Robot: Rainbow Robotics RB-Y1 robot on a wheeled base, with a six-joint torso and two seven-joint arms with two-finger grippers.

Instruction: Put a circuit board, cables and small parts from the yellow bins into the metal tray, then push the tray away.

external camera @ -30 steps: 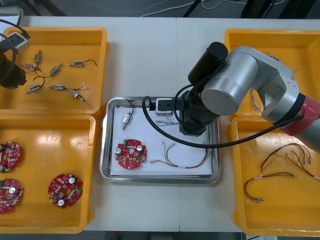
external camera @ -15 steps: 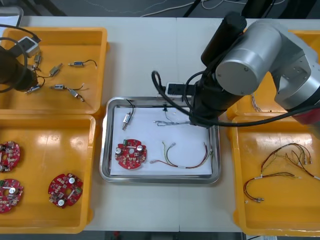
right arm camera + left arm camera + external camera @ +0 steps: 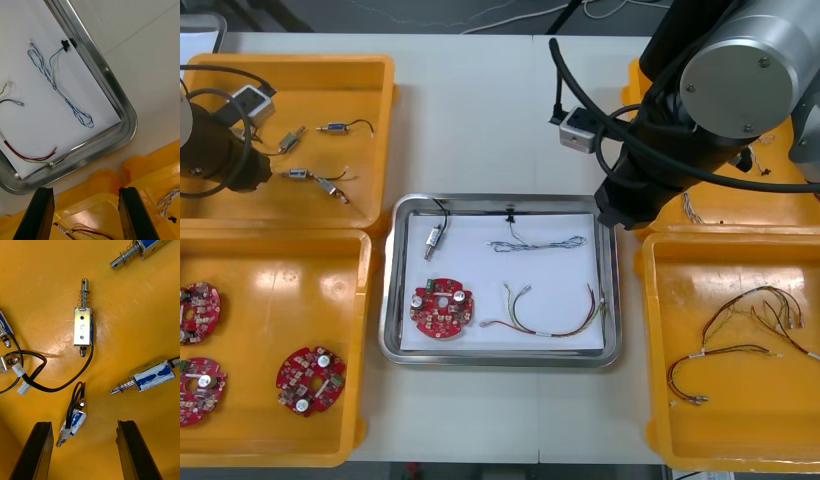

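table (image 3: 480, 120): light, seam down its middle | floor cords (image 3: 510, 17): beyond far edge

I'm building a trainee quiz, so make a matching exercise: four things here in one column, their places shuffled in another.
1 round red circuit board
2 twisted blue and white cable
3 left gripper
4 right gripper

A metal tray, far side
B over small metal parts, far-left yellow bin
C tray, near left
D over tray's far right corner

Pairs: 1-C, 2-A, 3-B, 4-D
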